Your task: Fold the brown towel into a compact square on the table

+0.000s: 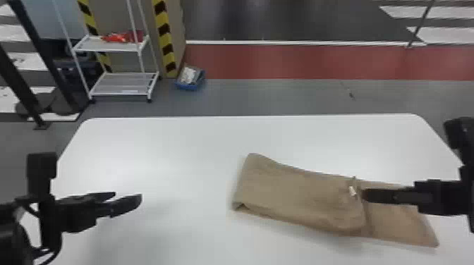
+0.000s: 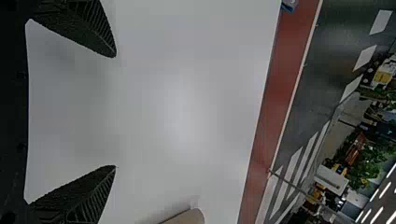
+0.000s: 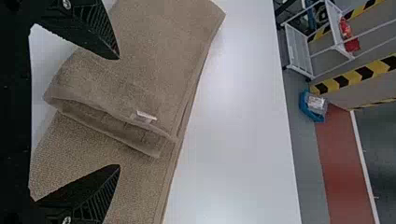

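Brown towel (image 1: pixel 296 193): lying on the table (image 1: pixel 165 148), beneath the right claw (image 3: pixel 119 111)
Right claw: hanging spread, pinching nothing
Left claw (image 2: pixel 116 111): hovering spread, towel-free
Done: folded layers stretching toward the left claw
Remaining: tail sticking out beneath the right claw, probably needing folding

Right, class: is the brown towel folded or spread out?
Partly folded: the brown towel lies as a long strip, its upper layer ending by the white label, a lower layer extending beyond.

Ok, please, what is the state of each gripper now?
Left gripper: open, empty, above the table.
Right gripper: open, empty, above the brown towel.
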Available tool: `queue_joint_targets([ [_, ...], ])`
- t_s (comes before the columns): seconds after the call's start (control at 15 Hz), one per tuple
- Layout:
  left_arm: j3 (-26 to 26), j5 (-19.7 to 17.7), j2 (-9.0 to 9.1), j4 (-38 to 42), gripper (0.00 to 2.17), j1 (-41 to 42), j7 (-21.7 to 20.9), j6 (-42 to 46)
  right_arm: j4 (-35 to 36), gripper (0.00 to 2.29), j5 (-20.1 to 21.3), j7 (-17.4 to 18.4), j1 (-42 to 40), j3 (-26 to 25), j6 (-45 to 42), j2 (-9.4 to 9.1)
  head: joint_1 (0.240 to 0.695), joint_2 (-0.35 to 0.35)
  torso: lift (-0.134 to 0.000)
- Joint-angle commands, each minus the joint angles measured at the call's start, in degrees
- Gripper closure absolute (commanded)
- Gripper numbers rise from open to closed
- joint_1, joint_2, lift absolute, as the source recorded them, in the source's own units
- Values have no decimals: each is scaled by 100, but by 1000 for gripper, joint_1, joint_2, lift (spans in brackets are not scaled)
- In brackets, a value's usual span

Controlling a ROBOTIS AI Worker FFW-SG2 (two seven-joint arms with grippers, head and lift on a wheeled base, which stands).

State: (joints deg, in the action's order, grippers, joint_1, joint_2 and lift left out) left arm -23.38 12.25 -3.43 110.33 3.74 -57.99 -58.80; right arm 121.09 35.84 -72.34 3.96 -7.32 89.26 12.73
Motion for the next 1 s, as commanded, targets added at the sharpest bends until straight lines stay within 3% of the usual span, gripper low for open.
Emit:
queue_joint_targets([
  [0.0, -26, -3, -8, -2, 19, 4, -2, 13, -314, 53, 169, 0, 149, 231, 82, 28, 695, 12, -124],
  [0.6, -9, -12, -8, -29, 22, 12, -2, 48, -1369, 53, 433, -88, 597, 600, 82, 151, 695, 15, -124],
  [0.93, -9, -12, -8, -81, 22, 12, -2, 100, -1712, 66, 424, -26, 702, 609, 82, 63, 695, 9, -124],
])
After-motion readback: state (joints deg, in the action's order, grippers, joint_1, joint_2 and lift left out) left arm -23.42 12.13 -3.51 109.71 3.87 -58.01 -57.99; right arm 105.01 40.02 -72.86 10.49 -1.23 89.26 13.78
